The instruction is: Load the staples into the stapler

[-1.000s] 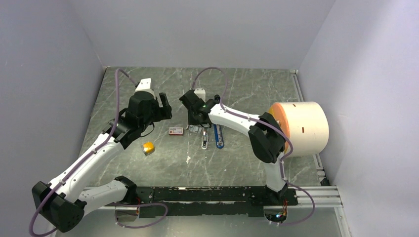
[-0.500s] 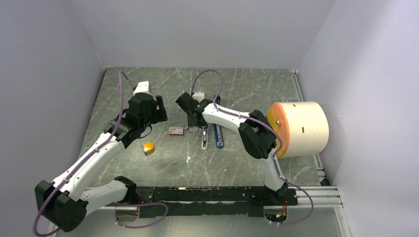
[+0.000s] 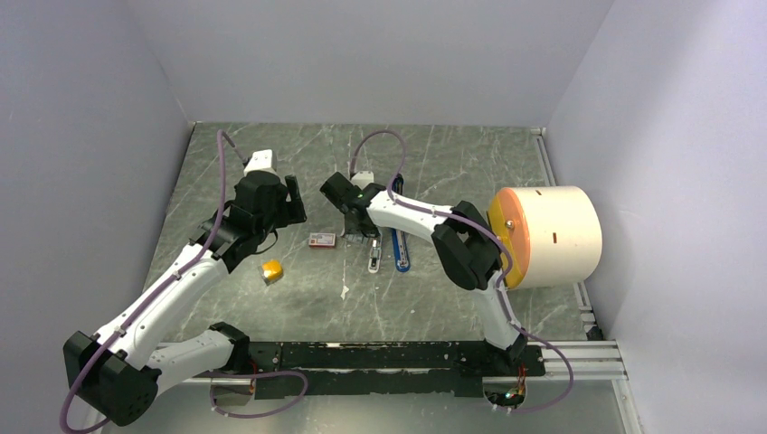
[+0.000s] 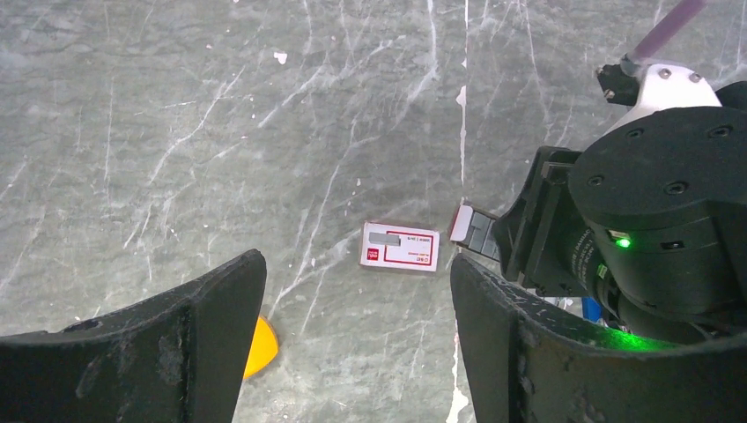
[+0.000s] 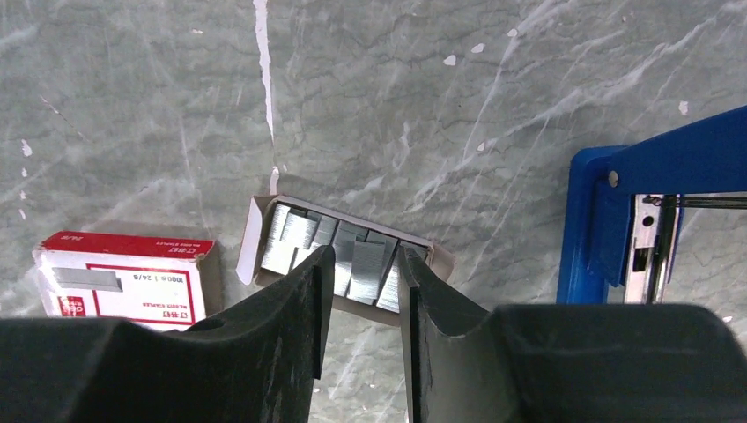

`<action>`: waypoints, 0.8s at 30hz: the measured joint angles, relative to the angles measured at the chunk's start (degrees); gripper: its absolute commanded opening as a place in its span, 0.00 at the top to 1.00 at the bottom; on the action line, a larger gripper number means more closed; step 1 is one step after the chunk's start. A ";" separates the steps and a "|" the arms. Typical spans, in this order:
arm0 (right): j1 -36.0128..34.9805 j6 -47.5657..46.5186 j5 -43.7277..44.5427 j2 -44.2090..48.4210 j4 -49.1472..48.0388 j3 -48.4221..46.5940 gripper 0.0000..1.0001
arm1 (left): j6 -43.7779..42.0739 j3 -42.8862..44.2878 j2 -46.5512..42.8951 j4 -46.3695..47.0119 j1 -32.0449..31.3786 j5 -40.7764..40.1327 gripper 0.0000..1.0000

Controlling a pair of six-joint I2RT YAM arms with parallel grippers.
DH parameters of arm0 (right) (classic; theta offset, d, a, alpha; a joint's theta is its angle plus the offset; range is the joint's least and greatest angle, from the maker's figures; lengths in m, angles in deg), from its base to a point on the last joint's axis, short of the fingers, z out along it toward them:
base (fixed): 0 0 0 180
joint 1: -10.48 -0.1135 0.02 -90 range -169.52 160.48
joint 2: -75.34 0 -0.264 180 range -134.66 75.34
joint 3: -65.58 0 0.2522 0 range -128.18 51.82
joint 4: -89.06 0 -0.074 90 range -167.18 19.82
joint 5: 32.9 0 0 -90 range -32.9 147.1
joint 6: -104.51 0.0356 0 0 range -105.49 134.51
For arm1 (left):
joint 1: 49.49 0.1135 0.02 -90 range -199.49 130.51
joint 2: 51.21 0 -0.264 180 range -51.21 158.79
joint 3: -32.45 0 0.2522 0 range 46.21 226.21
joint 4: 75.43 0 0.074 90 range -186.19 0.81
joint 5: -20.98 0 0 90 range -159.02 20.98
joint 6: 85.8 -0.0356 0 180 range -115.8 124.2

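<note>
The staples (image 5: 348, 254) are several silvery strips lying in an open cardboard tray (image 5: 254, 231). The empty red-and-white box (image 5: 123, 275) lies left of it. My right gripper (image 5: 363, 264) hovers just over the tray, its jaws a narrow gap apart with strips showing between them, holding nothing. The blue stapler (image 5: 608, 211) lies open to the right, its metal rail (image 5: 650, 238) exposed. In the top view the stapler (image 3: 400, 250) lies right of the right gripper (image 3: 359, 228). My left gripper (image 4: 357, 335) is open and empty, raised above the table left of the box (image 4: 399, 247).
A small orange-yellow block (image 3: 270, 270) lies near the left arm, and it also shows in the left wrist view (image 4: 258, 346). A large cream roll with an orange end (image 3: 547, 235) stands at the right. White flecks dot the grey marble table (image 3: 298, 298).
My right gripper has moved down over the staple tray. My left gripper has drawn slightly left and stayed open.
</note>
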 measured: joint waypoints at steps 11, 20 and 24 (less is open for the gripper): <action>-0.07 0.52 -0.85 -1.22 -0.02 0.02 0.70 | 0.00 -0.26 0.00 0.02 0.00 0.02 0.19; -0.46 0.20 -0.57 -1.22 -1.03 0.35 0.75 | -0.02 -0.26 0.00 0.02 0.00 0.04 0.20; -1.38 -0.98 0.15 -1.18 -1.51 0.35 0.75 | -0.02 -0.26 0.00 0.02 0.00 0.11 0.20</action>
